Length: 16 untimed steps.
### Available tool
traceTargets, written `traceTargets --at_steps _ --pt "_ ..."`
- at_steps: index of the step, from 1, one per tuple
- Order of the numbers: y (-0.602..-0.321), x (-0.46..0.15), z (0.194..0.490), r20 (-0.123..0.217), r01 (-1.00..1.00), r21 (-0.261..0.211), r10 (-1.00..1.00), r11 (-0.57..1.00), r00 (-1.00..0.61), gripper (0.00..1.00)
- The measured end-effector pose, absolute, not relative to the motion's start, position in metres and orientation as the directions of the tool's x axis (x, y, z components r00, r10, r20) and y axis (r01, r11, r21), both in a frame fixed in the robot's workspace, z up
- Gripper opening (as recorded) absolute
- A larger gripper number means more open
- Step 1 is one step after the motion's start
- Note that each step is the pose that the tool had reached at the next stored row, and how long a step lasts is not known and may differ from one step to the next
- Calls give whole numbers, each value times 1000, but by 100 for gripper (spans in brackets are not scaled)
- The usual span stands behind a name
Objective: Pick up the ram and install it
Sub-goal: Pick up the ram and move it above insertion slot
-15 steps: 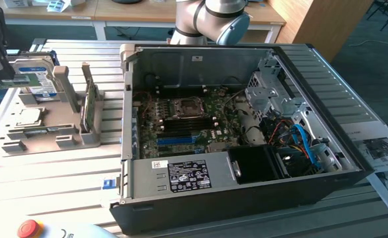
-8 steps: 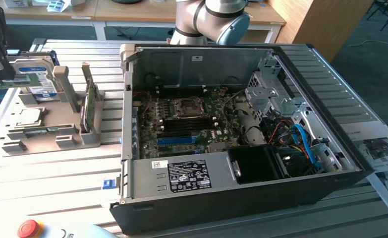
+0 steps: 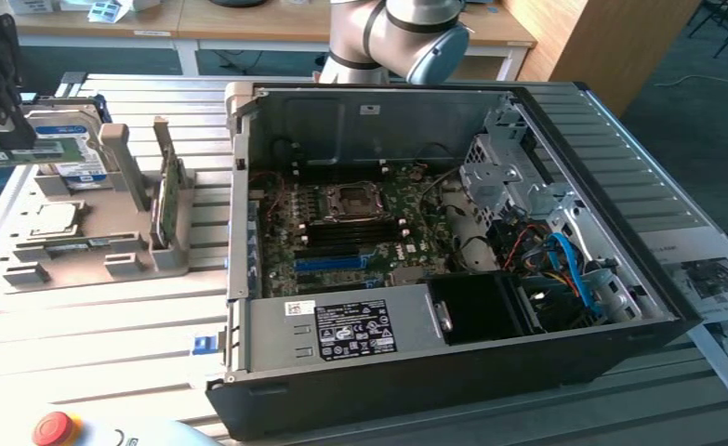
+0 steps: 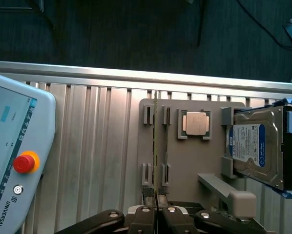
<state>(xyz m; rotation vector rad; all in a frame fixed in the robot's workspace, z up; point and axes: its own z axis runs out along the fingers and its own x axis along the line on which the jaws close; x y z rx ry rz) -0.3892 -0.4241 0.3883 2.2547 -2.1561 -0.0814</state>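
Observation:
My gripper (image 3: 14,139) hangs at the exterior view's far left, above the grey parts tray (image 3: 91,269), and is shut on the ram (image 3: 17,152), a thin green stick held level under the fingers. In the wrist view the gripper (image 4: 156,217) holds the ram (image 4: 156,146) edge-on as a thin line over the tray's (image 4: 195,165) small slot holders. The open computer case (image 3: 661,316) lies to the exterior view's right of the tray. Its motherboard (image 3: 395,200) faces up, with dark memory slots (image 3: 338,240) below the processor socket.
On the tray sit a silver processor chip (image 4: 196,123), a blue-labelled hard drive (image 4: 256,146) and a larger green card on edge (image 3: 165,195). A teach pendant with a red stop button (image 4: 23,162) lies on the slatted table. Paper sheets (image 3: 723,288) lie beside the case.

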Motion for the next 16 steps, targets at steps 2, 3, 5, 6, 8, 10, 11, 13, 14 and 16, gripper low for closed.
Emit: traceTargets --at_steps 2,3,5,6,8,10,11,13,14,16 --pt "-424 -387 388 -23 -998 51 -999 -45 44 12" --pt "-425 -386 388 -23 -998 51 -999 -45 44 12" --pt "-425 -384 388 -23 -998 51 -999 -45 44 12" --pt "-425 -383 388 -23 -998 51 -999 -45 44 12" --pt "-426 -381 388 -23 -998 51 -999 -45 44 12" --pt "-426 -379 388 -23 -998 51 -999 -45 44 12" --pt "-426 -378 388 -23 -998 51 -999 -45 44 12" --pt "-427 -376 388 -23 -998 51 -999 -45 44 12" --pt "-427 -375 388 -23 -998 51 -999 -45 44 12" --pt "-428 -372 388 -23 -998 51 -999 -45 44 12"
